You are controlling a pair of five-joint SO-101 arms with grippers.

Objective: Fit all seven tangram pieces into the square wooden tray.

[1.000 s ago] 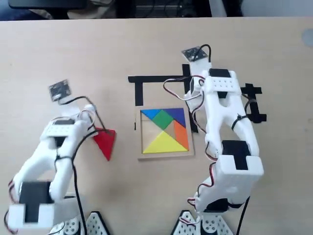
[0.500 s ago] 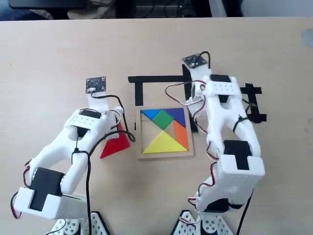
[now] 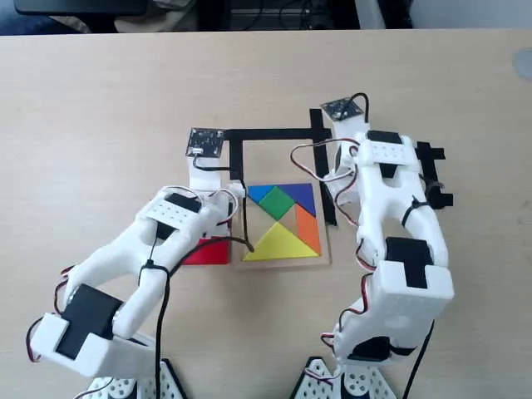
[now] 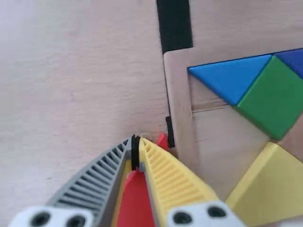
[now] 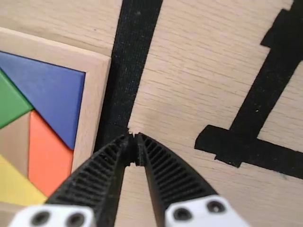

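- Wooden table (image 3: 100,100) with black tape (image 3: 274,133); I log the tray (image 3: 283,264) at centre, with a bare gap on its left side.
- Left gripper (image 4: 136,142): fingers shut, empty, pressing on the red triangle (image 4: 137,203), just outside the tray's left rim, likely bound for that gap.
- Right gripper (image 5: 134,138): fingers pressed together, empty, over tape beside the right rim, leaving room.

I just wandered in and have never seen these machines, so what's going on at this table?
A tangram puzzle is being put together. The left gripper, shut and empty, pushes a red triangle along the table just outside the left rim of the wooden tray. Several coloured pieces already lie in the tray. The right gripper is shut and empty, over black tape beside the tray's right rim.
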